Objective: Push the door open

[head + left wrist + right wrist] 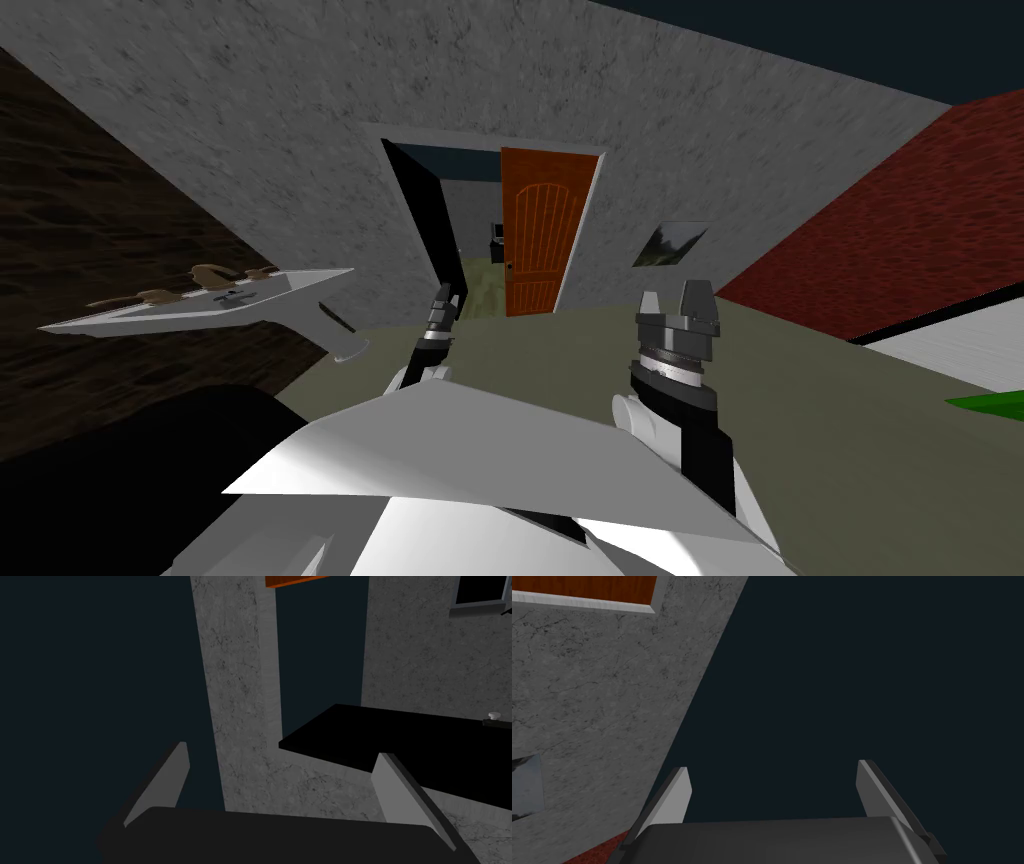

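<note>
My left gripper (443,305) is held out ahead of me, its two fingers (400,796) standing well apart with nothing between them and touching nothing. The right gripper (680,305) is raised beside it, further to the right. It is just as wide open, and its fingers (674,796) are bare against a dark background. The door (540,230) is ahead of both grippers and well apart from them, set in a grey mottled wall (250,130). It is orange-brown with a ribbed, arched panel and a small dark handle (508,266) on its left edge. It fills the right part of the doorway (478,200). Through the gap to its left I see a strip of floor beyond, and a black slab (420,220) stands along the opening's left side. A small picture (668,243) hangs on the wall to the right of the door. A white table (280,290) carrying brownish things sits off to my left, on the olive-grey floor (850,420).
</note>
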Controlling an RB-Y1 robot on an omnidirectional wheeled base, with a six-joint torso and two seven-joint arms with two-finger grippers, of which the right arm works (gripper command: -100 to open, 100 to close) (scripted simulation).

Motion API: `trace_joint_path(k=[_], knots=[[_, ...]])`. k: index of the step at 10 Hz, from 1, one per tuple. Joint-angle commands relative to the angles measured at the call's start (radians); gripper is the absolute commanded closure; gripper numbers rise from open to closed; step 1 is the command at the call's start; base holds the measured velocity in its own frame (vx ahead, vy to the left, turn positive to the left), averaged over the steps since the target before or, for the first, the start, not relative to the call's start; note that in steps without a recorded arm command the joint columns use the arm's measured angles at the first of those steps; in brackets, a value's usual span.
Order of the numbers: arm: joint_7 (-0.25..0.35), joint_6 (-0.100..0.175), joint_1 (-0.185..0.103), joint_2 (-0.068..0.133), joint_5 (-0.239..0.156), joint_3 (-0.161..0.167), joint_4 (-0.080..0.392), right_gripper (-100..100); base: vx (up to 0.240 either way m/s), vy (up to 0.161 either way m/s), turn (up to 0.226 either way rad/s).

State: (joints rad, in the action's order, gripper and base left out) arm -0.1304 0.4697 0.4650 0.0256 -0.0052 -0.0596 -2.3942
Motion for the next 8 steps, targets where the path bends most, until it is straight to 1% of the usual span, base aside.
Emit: trace_joint_path(k=[1, 3, 6, 7, 8], knots=[[0.005, -0.003, -0.014, 0.006, 0.0, 0.016, 0.027, -100, 0.215, 0.0, -0.062], [0.012, -0.007, -0.033, 0.012, -0.001, 0.036, 0.062, -100, 0.184, 0.056, -0.071], [0.027, -0.015, -0.071, 0.024, -0.001, 0.078, 0.134, -100, 0.161, 0.06, -0.076], [0.033, -0.018, -0.087, 0.027, -0.002, 0.097, 0.165, -100, 0.183, 0.086, -0.098], [0.036, -0.02, -0.096, 0.029, -0.002, 0.106, 0.181, -100, 0.169, 0.063, -0.068]])
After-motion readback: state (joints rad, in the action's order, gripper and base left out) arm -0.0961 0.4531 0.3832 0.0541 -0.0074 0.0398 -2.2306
